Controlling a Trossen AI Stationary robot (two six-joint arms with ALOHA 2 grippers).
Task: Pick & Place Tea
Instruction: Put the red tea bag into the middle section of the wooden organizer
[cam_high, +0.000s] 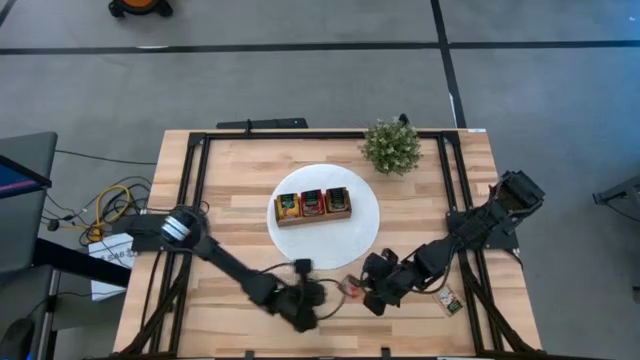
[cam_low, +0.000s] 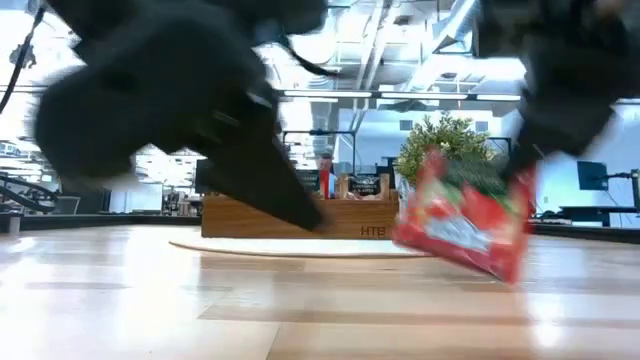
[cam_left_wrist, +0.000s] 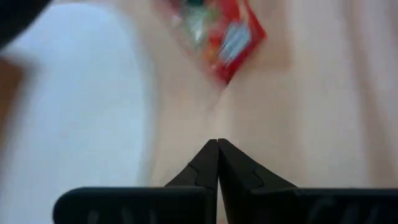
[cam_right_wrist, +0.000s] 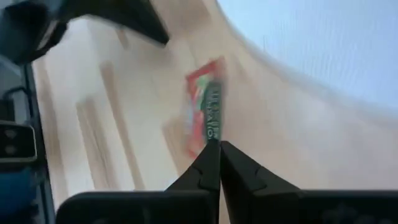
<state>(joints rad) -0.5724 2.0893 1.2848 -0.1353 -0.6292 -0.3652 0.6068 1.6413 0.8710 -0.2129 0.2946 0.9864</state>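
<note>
Your right gripper pinches a red tea sachet by its edge, lifted clear of the table near the white disc. Your left gripper, fingers together and empty, points at it from just beside.

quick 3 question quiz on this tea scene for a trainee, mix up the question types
1. True or false: the right tool is shut on the red tea sachet.
2. Multiple choice: the wooden box stands on (a) bare table, (b) the white disc, (c) a tray.
3. Fill in: the left tool is ____ and holds nothing.

Key: 1 true, the sachet hangs tilted above the table. 2 b. 3 shut.
</note>
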